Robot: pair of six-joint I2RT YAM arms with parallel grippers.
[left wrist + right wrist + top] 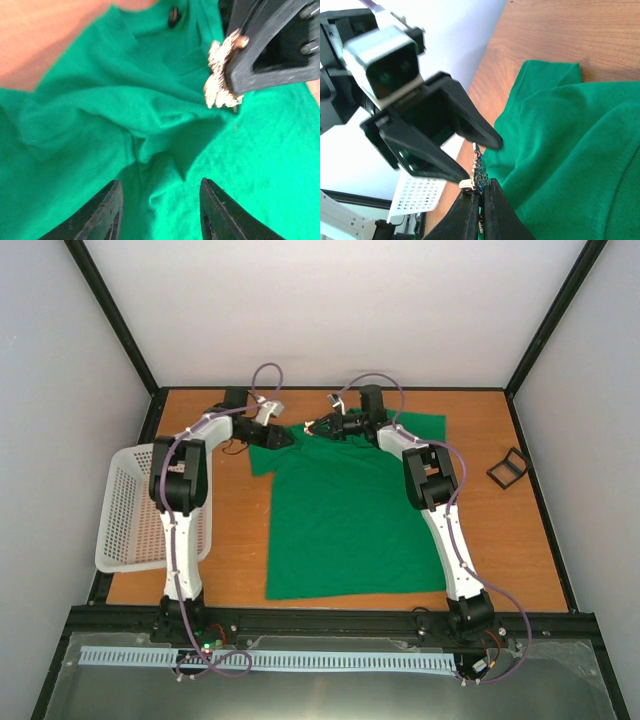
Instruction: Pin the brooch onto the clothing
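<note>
Both arms stretch forward with forearms turned inward, so the two wrists nearly meet tip to tip. The left gripper [160, 182] has its fingers parted, while the right gripper [483, 192] has its fingers pressed together, pinching the brooch [478, 165].

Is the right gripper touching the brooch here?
Touching. The right wrist view shows the brooch clamped in the shut right gripper, its upper part sticking out above the fingertips.

At the left of the overhead frame we see a white plastic mesh basket [125, 515] sitting across the left border of the orange-brown wooden tabletop [500, 550]. Toward the right edge we find a small black square frame-like box [507, 468], well apart from the basket.
</note>
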